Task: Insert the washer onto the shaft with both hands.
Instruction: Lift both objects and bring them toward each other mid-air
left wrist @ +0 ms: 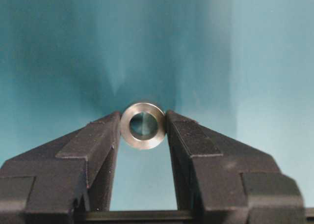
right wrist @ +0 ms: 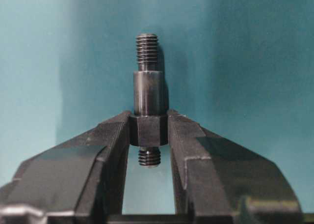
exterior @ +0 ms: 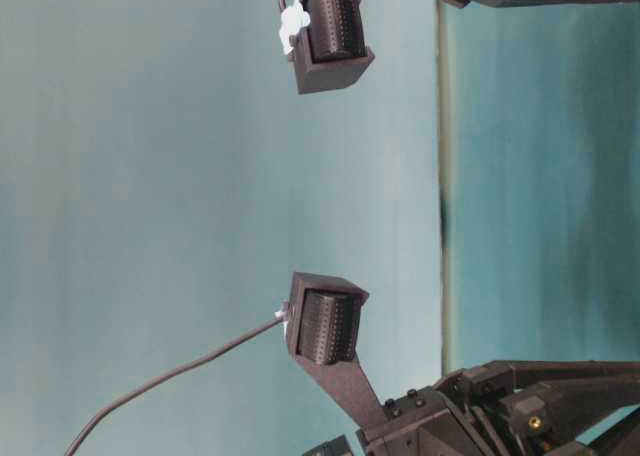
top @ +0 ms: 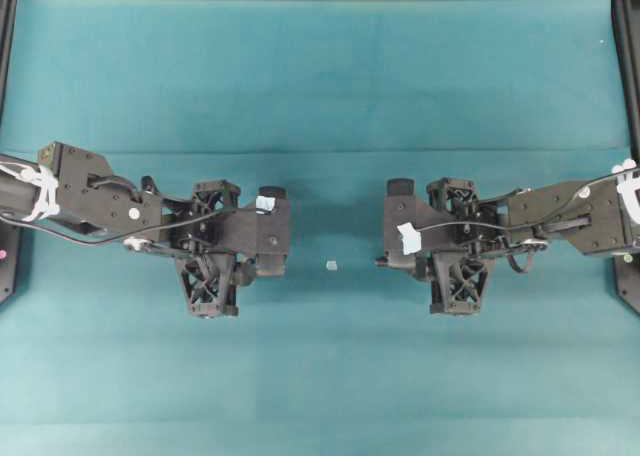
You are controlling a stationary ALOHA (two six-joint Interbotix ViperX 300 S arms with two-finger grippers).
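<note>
This is looking like a robotics lab bench rather than a home or shop. A plain teal cloth [top: 320,76] is covering the whole work surface, and black frame rails [top: 628,66] are running along its edges at three and nine o'clock in the overhead view. Two black arms, trailing loose cables [top: 90,238] and wearing bits of white tape [top: 409,238], are reaching in from those sides, with boxy cameras [exterior: 330,28] sitting on their wrists in the table-level view.

Both arms face each other, left gripper [left wrist: 143,130] and right gripper [right wrist: 148,130] jaws clamped.
</note>
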